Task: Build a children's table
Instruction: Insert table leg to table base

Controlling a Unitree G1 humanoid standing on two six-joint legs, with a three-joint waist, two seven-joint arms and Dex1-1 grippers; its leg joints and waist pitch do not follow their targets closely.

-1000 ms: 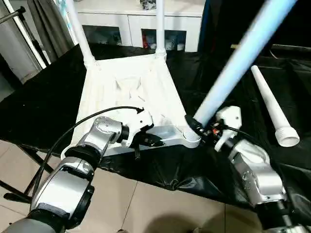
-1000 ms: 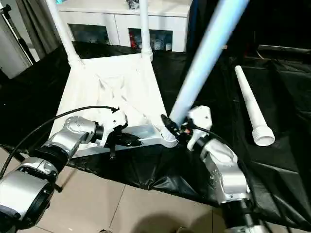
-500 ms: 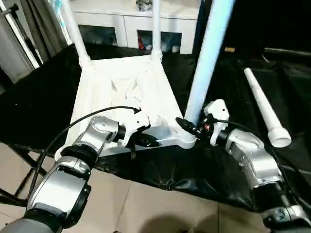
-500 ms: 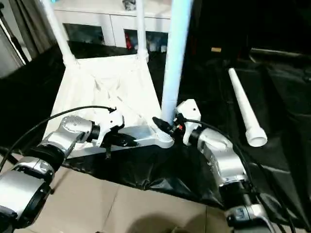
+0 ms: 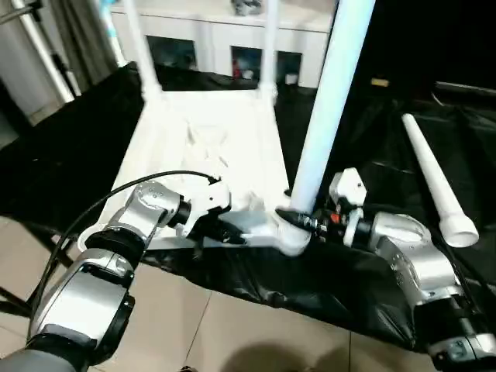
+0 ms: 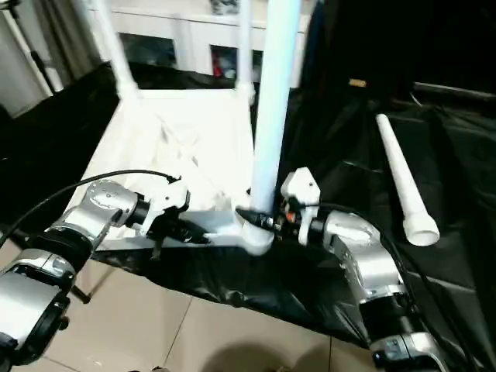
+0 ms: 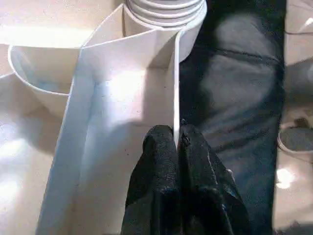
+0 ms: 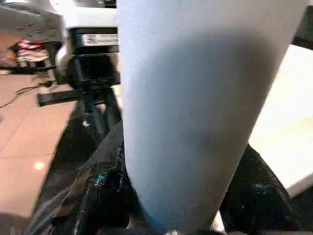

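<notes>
the right gripper (image 5: pixel 301 222) clamps the upright leg (image 5: pixel 324 116), its top cut off; the left gripper (image 7: pixel 176 147) pinches the tabletop (image 5: pixel 209 147) rim.

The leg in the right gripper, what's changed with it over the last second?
The right gripper has swung the leg from a steep lean to nearly upright in the near right corner socket. The left gripper still pinches the tabletop rim; the spare leg still lies on the black cloth.
</notes>
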